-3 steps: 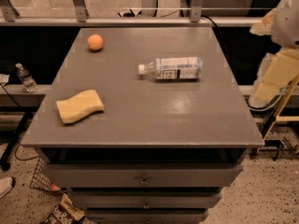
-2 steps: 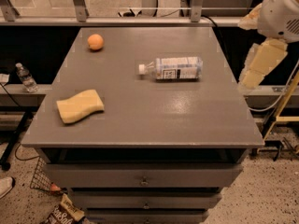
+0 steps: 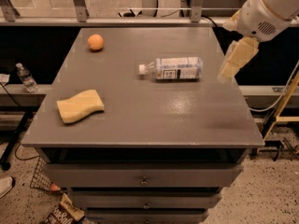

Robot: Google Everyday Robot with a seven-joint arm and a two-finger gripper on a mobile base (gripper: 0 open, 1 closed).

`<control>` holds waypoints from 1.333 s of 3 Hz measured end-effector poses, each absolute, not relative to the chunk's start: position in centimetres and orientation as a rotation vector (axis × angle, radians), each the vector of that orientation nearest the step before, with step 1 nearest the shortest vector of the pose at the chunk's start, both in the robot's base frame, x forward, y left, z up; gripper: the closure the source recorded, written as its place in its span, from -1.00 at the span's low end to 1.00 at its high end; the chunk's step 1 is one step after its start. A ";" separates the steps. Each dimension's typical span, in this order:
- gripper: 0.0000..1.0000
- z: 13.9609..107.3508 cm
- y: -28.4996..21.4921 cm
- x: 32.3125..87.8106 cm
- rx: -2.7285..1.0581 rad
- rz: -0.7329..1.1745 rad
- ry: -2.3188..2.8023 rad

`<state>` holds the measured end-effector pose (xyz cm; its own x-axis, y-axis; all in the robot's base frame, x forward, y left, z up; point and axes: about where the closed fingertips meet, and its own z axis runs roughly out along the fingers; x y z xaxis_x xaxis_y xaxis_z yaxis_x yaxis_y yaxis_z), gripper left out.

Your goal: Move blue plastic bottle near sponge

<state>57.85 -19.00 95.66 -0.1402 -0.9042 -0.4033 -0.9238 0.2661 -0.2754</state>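
The blue plastic bottle (image 3: pixel 174 68) lies on its side at the middle right of the grey table (image 3: pixel 154 120), with its white cap pointing left. The pale-yellow sponge (image 3: pixel 80 106) lies flat near the table's front left. My gripper (image 3: pixel 233 62) hangs from the white arm (image 3: pixel 264 10) above the table's right edge. It is a short way to the right of the bottle's base and not touching it.
A round orange fruit (image 3: pixel 95 42) sits at the table's back left. A small clear water bottle (image 3: pixel 25 78) stands on a ledge off to the left. A rail runs along the back. Drawers are below the tabletop, and a yellow stand (image 3: pixel 285 106) is at the right.
My arm has swung in from the right and moved left, bringing the gripper over the table's right edge, closer to the bottle. The bottle, sponge and orange have not moved.
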 end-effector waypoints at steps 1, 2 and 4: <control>-1.00 93.8 -17.7 60.4 -1.652 0.067 2.068; -1.00 92.1 -16.1 62.2 -1.678 0.050 2.084; -1.00 89.0 -13.8 64.4 -1.762 0.027 2.121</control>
<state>64.43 -13.75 89.01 -0.1404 -0.9434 -0.3005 -0.9507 0.2132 -0.2250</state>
